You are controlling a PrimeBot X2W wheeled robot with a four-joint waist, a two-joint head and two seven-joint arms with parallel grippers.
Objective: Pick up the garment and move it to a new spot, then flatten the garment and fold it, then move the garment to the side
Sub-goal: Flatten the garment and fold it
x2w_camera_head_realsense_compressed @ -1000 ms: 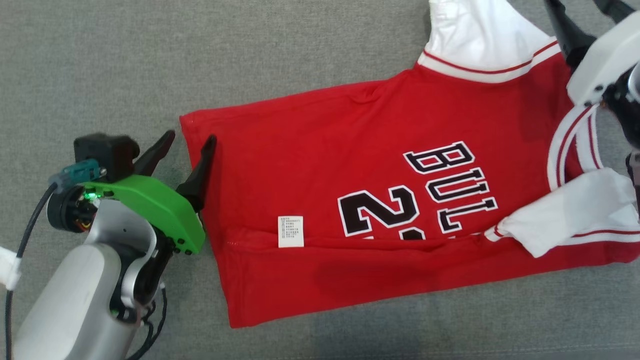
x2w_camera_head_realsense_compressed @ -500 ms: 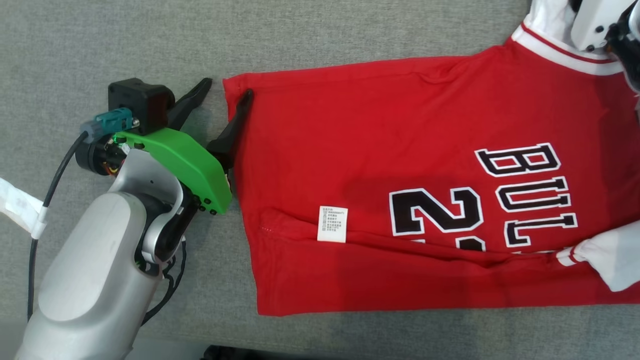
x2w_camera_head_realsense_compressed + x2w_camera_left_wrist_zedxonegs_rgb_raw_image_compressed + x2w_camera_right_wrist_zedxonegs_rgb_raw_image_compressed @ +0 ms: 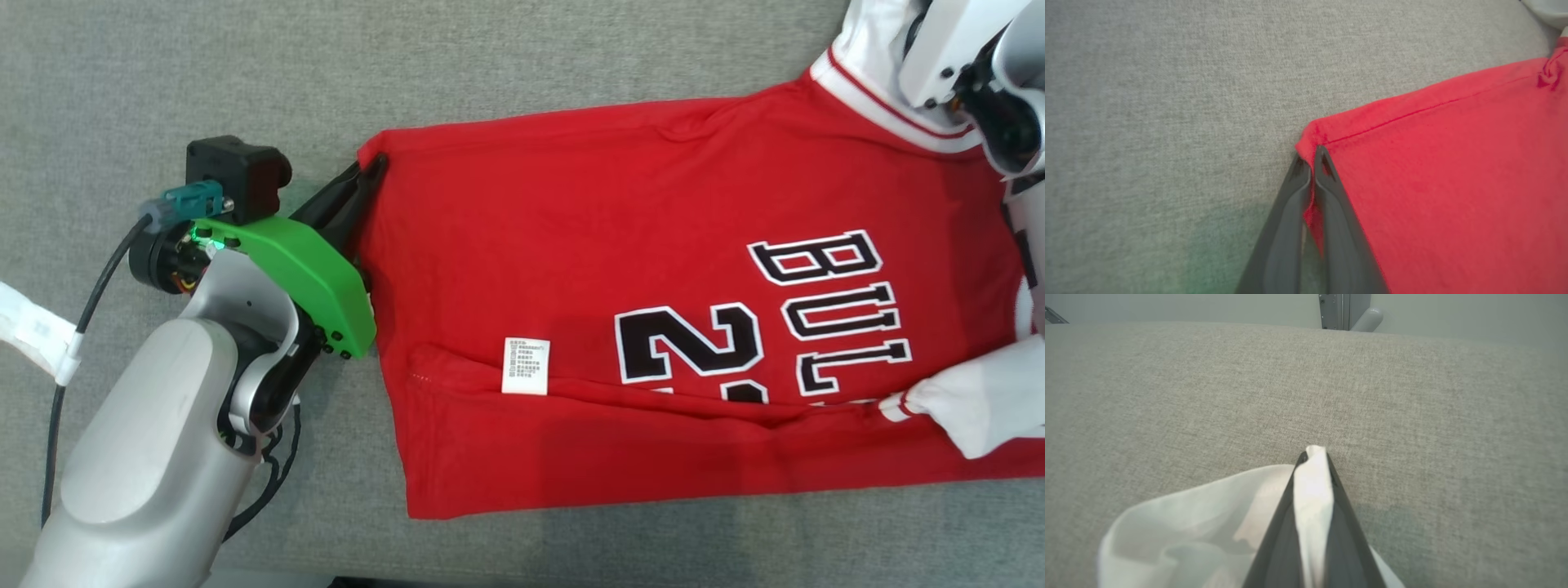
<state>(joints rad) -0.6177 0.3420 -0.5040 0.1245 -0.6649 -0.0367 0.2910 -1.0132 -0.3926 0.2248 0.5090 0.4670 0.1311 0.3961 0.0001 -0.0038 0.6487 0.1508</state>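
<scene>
The garment (image 3: 653, 269) is a red jersey with white sleeves and black lettering, spread sideways on the grey surface, its near long side folded over. My left gripper (image 3: 367, 173) is shut on the garment's far hem corner (image 3: 1312, 141); in the left wrist view red cloth is pinched between the dark fingers (image 3: 1327, 192). My right arm (image 3: 963, 49) sits over the white sleeve (image 3: 873, 33) at the top right. In the right wrist view my right gripper (image 3: 1312, 455) is shut on a fold of the white sleeve (image 3: 1208, 514).
The grey fabric surface (image 3: 163, 82) extends to the left of and beyond the jersey. A white care label (image 3: 525, 367) lies on the fold line. A second white sleeve (image 3: 980, 408) rests at the right. A pale post (image 3: 1345, 310) stands past the surface's far edge.
Both grippers have gone from open to shut: the left fingers closed on the hem corner, the right on the white sleeve. The head camera shifted, so the jersey sits differently in the picture.
</scene>
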